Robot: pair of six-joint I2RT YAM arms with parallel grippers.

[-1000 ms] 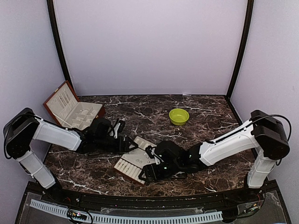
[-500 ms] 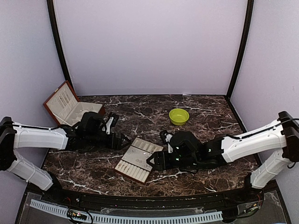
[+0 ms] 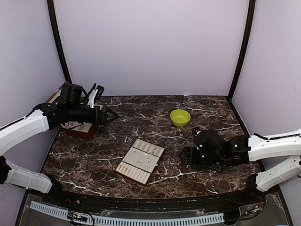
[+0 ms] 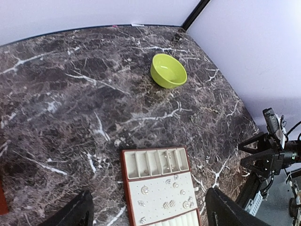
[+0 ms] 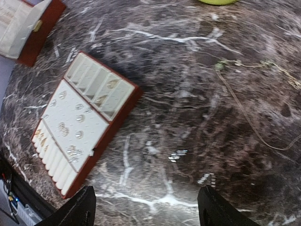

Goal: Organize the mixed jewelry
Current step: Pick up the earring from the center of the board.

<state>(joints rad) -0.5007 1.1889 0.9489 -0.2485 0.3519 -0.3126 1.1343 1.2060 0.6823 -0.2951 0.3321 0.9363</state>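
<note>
Jewelry (image 5: 70,129) sits mostly as small silvery studs and rings in the cream tray (image 3: 140,161), close to the near edge of the marble table (image 3: 94,155). At the tray's 3 o'clock the right gripper (image 3: 187,155) hovers low, its fingers spread wide with nothing between them. A thin chain (image 5: 236,101) and a few tiny silvery bits (image 5: 178,154) lie loose on the stone on that side of the tray. Farther back, a green bowl (image 3: 180,117) stands at 1 o'clock. At 10 o'clock the left gripper (image 3: 112,115) hangs raised beside the reddish-brown box (image 3: 82,133), likewise spread and empty.
</note>
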